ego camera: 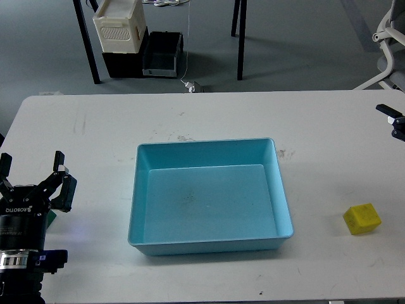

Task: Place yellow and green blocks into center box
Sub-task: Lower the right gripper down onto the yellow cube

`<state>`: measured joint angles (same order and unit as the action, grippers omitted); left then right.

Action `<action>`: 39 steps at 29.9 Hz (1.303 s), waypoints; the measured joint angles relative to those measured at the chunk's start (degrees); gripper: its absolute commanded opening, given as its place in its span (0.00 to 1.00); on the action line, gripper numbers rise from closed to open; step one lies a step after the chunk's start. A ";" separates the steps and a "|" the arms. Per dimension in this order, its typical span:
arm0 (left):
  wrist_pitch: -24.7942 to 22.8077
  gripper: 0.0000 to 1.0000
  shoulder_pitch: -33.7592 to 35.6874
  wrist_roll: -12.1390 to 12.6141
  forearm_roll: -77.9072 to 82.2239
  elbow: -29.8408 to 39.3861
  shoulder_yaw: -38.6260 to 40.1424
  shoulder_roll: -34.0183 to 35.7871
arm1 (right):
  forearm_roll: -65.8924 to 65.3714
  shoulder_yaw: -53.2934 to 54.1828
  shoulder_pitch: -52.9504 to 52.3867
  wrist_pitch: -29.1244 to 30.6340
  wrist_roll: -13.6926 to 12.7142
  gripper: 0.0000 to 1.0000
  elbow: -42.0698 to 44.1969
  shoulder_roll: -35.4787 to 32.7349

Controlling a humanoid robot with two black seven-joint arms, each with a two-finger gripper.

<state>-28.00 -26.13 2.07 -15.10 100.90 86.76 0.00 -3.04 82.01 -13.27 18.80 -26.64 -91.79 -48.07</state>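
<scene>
The yellow block point(362, 218) lies on the white table to the right of the light blue box point(205, 145), which sits empty at the centre. My left gripper point(31, 167) is at the table's front left, open, with its fingers pointing away from me. A small green patch point(52, 220) shows just under its right side; I cannot tell whether it is the green block. Only a small dark tip of my right gripper point(392, 120) shows at the right edge, well behind the yellow block.
The white table point(95, 126) spans the view. Beyond its far edge are black table legs, a white crate point(119, 25) on black bins, and an office chair point(389, 38) at the far right.
</scene>
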 measured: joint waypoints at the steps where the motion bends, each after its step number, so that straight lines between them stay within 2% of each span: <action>1: 0.00 1.00 0.01 -0.08 -0.01 0.01 0.00 0.00 | -0.98 -2.25 -2.61 0.00 -0.64 1.00 -0.02 -1.14; 9: 0.00 1.00 -0.09 -0.21 -0.02 0.01 0.00 0.00 | -11.28 -22.86 -23.26 0.31 -1.37 1.00 -0.21 -7.17; 14: 0.00 1.00 -0.08 -0.23 -0.02 0.01 -0.01 0.00 | -21.53 -37.19 -35.95 1.29 -1.37 1.00 -0.22 -6.41; 19: 0.00 1.00 0.07 -0.23 -0.02 0.01 -0.05 0.00 | -27.57 -50.50 -47.70 4.44 -1.37 1.00 0.80 -2.41; 27: 0.00 1.00 0.25 -0.22 -0.02 -0.08 -0.11 0.00 | -34.84 -63.58 -53.91 8.79 -1.36 1.00 -0.69 0.75; 39: 0.00 1.00 0.46 -0.25 -0.11 -0.09 -0.23 0.00 | -51.34 -73.47 -58.22 9.20 -1.35 1.00 -5.90 -4.94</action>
<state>-28.00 -25.66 1.82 -15.21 100.81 86.53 0.00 -54.38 8.54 -71.49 28.00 -27.99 -97.69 -53.01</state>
